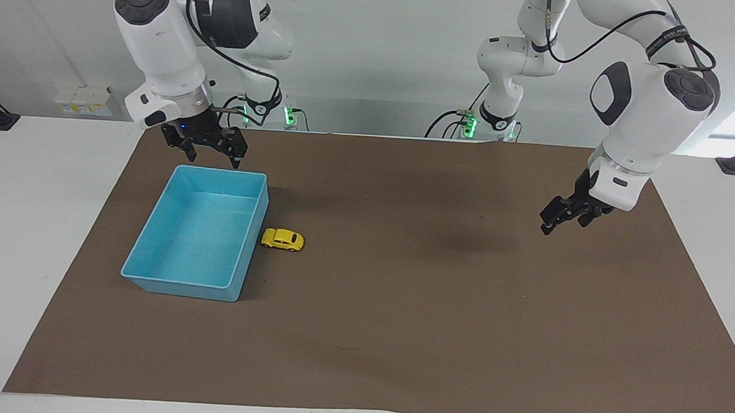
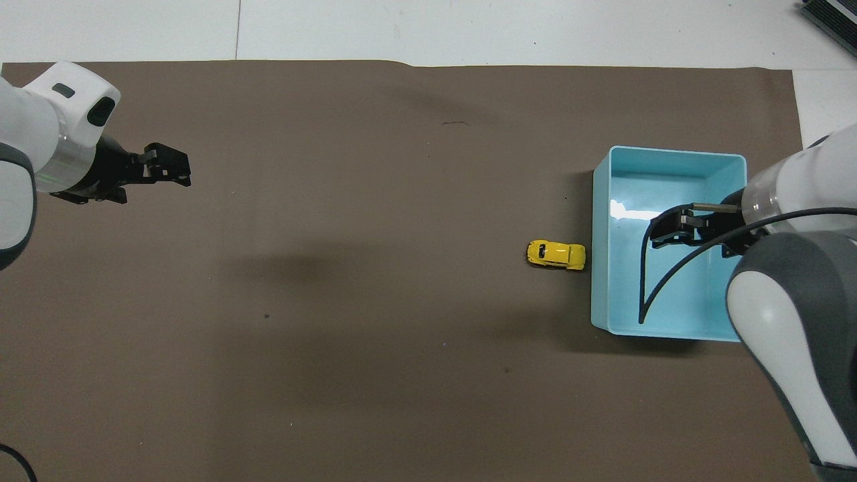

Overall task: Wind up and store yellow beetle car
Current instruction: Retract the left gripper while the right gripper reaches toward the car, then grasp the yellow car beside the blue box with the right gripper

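Yellow beetle car [image 1: 283,240] on mat beside blue bin [image 1: 151,258], unwound, unstored | right gripper [image 1: 210,151], left gripper [image 1: 565,218] both released, empty

A white table [image 1: 1,225] carries a brown mat [image 1: 437,311] that covers most of its top, leaving white margins at both ends and along the edge farthest from the robots. On the mat, toward the right arm's end, stands an open blue bin [image 1: 151,249]. The car [image 1: 283,239] sits upright on its wheels just beside the bin, on the bin's side toward the left arm's end, a little apart from its wall.
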You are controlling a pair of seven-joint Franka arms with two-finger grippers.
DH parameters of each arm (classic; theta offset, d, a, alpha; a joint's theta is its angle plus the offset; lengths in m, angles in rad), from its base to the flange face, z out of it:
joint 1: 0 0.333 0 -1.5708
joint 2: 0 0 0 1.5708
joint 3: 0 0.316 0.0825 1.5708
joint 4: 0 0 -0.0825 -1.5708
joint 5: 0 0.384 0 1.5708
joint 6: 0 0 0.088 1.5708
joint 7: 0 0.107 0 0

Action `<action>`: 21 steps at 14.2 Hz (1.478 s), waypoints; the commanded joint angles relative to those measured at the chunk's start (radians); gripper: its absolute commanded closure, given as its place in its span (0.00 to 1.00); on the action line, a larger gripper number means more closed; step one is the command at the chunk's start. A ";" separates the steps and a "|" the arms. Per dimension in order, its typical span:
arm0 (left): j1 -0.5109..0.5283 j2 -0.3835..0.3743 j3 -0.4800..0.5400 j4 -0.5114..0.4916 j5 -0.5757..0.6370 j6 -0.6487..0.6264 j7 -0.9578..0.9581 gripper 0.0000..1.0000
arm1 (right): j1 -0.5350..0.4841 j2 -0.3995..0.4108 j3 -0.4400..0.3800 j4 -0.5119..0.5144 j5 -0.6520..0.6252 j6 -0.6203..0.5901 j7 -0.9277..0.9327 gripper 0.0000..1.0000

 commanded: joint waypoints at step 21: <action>0.037 -0.193 -0.010 0.091 0.051 -0.280 0.251 0.00 | 0.216 0.169 0.004 -0.223 0.024 0.462 1.287 0.00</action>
